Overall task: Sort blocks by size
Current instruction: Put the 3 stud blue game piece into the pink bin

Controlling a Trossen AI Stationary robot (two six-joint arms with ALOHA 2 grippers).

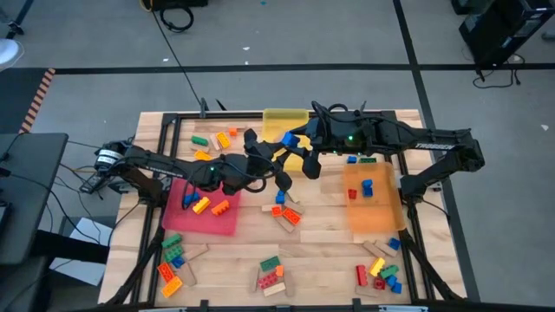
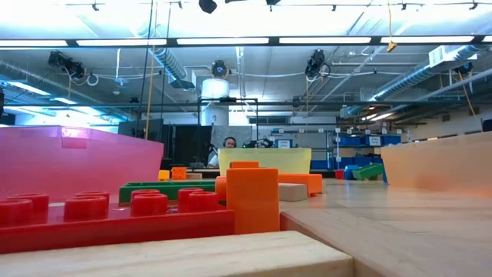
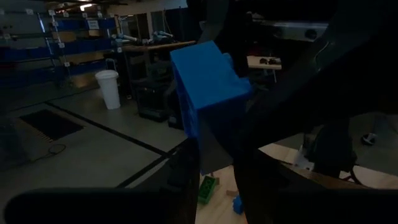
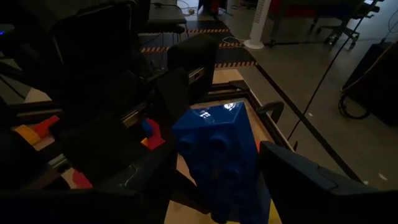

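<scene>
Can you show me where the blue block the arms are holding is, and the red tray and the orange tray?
blue block (image 1: 290, 139), high view, its top face.
red tray (image 1: 227, 224), high view, bare lower right corner.
orange tray (image 1: 381, 212), high view, bare floor near its lower edge.

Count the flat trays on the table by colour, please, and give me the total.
Red tray: 1
Yellow tray: 1
Orange tray: 1
Total: 3
</scene>
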